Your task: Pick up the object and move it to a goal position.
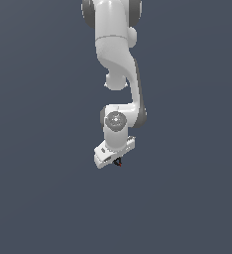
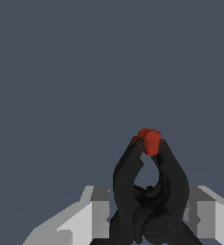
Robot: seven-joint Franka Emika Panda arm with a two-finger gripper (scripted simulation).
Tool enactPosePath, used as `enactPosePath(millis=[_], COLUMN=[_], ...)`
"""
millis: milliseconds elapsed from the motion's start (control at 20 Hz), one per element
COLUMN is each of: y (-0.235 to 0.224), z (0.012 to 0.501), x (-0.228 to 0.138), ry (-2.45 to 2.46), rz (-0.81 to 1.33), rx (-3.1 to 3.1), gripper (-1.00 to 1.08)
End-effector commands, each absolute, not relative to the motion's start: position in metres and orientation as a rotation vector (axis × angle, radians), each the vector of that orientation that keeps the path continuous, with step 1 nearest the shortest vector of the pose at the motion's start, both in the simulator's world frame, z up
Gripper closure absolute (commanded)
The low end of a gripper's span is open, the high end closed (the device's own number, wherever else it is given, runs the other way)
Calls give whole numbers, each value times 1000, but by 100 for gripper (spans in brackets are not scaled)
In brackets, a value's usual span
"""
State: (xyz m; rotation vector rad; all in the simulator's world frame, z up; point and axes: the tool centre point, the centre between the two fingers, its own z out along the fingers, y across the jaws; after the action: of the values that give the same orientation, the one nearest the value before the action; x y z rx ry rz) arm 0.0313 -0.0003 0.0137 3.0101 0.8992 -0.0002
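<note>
Outside, you see the white gripper [image 1: 117,161] tilted, the tiny black object [image 1: 119,162] tucked beneath it. Up close, your fingers [image 2: 100,210] flank and clasp the object [image 2: 150,191], its long axis running away from the camera, red tip farthest out.

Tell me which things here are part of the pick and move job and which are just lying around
Part of the job:
- black clamp-like object with red tip, sitting between the fingers
- gripper, fingers either side of the object

Just lying about:
- nothing else visible; only the plain grey-blue background
</note>
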Motion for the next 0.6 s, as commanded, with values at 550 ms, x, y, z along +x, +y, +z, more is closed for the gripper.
enactPosePath(millis=[550], y=[4], z=[35], x=[28], ry=[899], rz=[0], rx=[3010], gripper=[108])
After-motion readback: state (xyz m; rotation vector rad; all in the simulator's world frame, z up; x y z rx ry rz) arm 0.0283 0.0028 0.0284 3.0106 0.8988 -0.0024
